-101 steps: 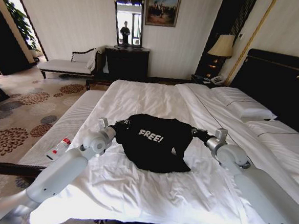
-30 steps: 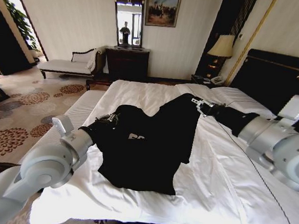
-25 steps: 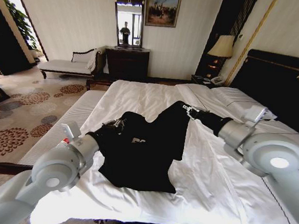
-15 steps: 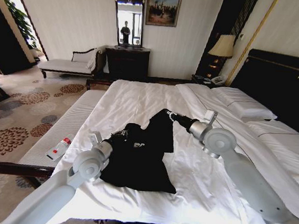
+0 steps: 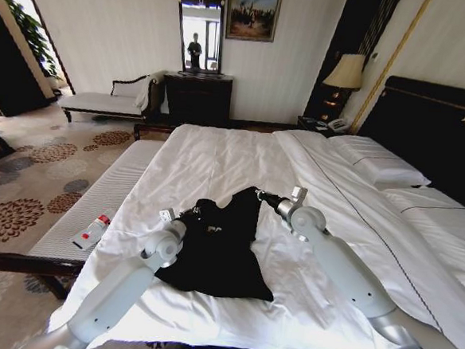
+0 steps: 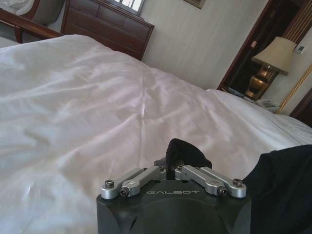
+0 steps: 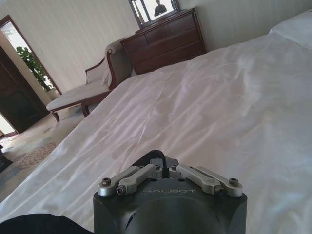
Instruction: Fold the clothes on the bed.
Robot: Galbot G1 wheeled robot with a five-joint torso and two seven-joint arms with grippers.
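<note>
T-shirt (image 5: 215, 249), black, lies bunched on the bed (image 5: 218, 153) near its foot; the left gripper (image 5: 188, 214) and right gripper (image 5: 257, 194) each pinch a far corner, probably to spread it flat.

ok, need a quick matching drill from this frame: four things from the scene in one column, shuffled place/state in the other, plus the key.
Column 1
1. black T-shirt
2. left gripper
3. right gripper
4. table lamp

Column 2
A. stands by the headboard, in the far corner
B. shut on the shirt's far edge, toward the pillows
C. lies bunched on the white duvet
D. shut on the shirt's edge on the bench side

Pairs: 1-C, 2-D, 3-B, 4-A
</note>
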